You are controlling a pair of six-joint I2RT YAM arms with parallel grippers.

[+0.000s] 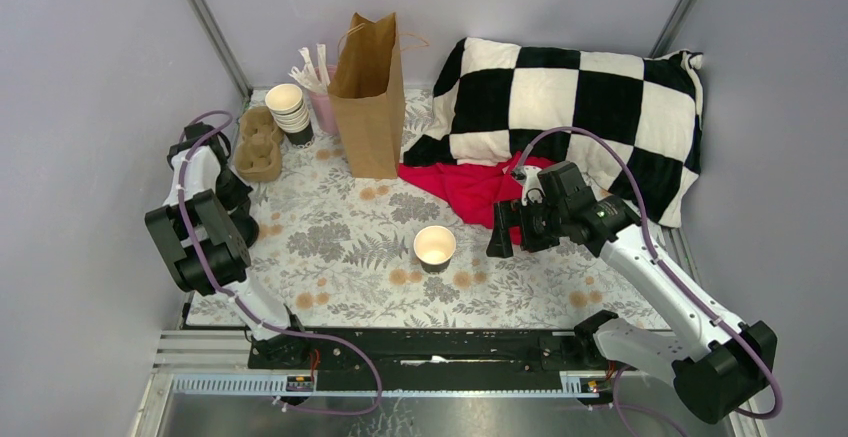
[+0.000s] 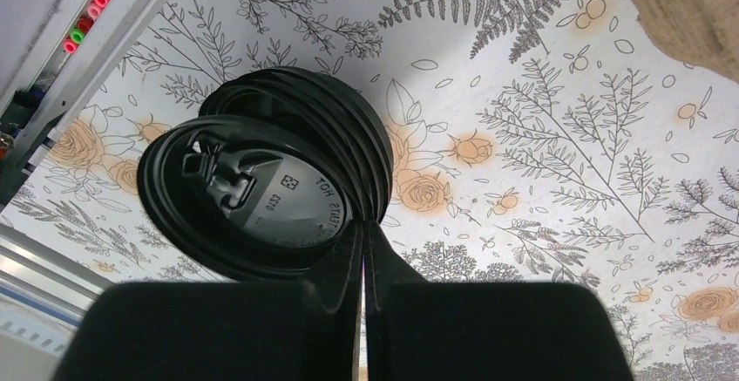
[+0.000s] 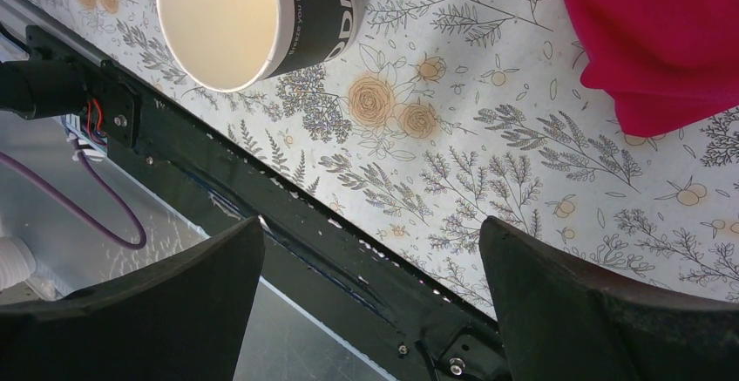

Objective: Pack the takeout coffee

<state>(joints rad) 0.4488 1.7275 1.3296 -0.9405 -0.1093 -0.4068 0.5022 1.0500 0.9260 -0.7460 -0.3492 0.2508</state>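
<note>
Left hand (image 2: 364,243) on round black lid (image 2: 261,202)

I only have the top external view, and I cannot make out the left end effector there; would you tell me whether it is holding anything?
Observer: Yes. The left wrist view shows the left end effector shut on the rim of a black lid.
Operator: Is that lid by itself?
Observer: No, a stack of black lids lies right behind it.
Operator: And is the right end effector open?
Observer: Yes, its wrist view shows the right end effector open and empty.
</note>
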